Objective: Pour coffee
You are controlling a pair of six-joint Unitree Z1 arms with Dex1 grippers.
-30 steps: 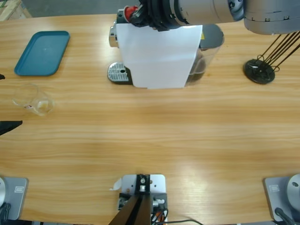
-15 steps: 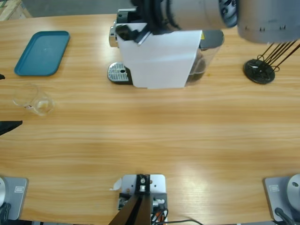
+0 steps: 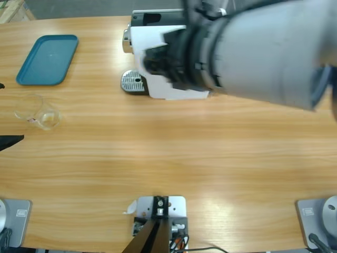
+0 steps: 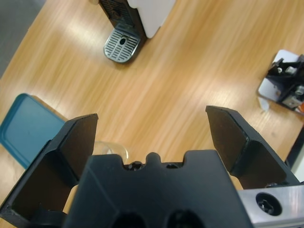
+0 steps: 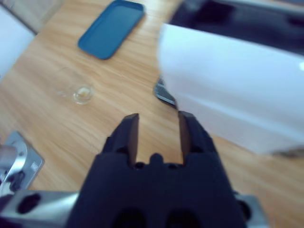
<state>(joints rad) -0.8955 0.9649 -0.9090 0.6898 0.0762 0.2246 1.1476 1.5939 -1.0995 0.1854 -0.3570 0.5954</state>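
Note:
No coffee shows in any view. A small clear glass (image 3: 37, 112) stands at the table's left and looks empty; it also shows as the glass (image 5: 83, 93) and peeks out beside my left gripper's body as the glass (image 4: 111, 148). My left gripper (image 4: 152, 128) hovers just left of it, jaws wide open around nothing, only its tips showing at the left edge (image 3: 4, 113). The white-fronted coffee machine (image 3: 152, 45) stands at the back with its metal drip tray (image 3: 132, 81). My right gripper (image 5: 156, 130) hangs in front of the machine (image 5: 228, 85), open and holding nothing, with its blurred arm (image 3: 263, 58) over the machine's right half.
A teal tray (image 3: 47, 59) lies at the back left, also seen as the tray (image 4: 26, 126) and the tray (image 5: 112, 27). The drip tray (image 4: 121, 43) sits bare. Wood tabletop (image 3: 174, 158) stretches across the front.
The right arm swung from the machine's top toward the front and up close to the camera. The red capsule at its jaws a second ago is gone from view. The left gripper stayed put.

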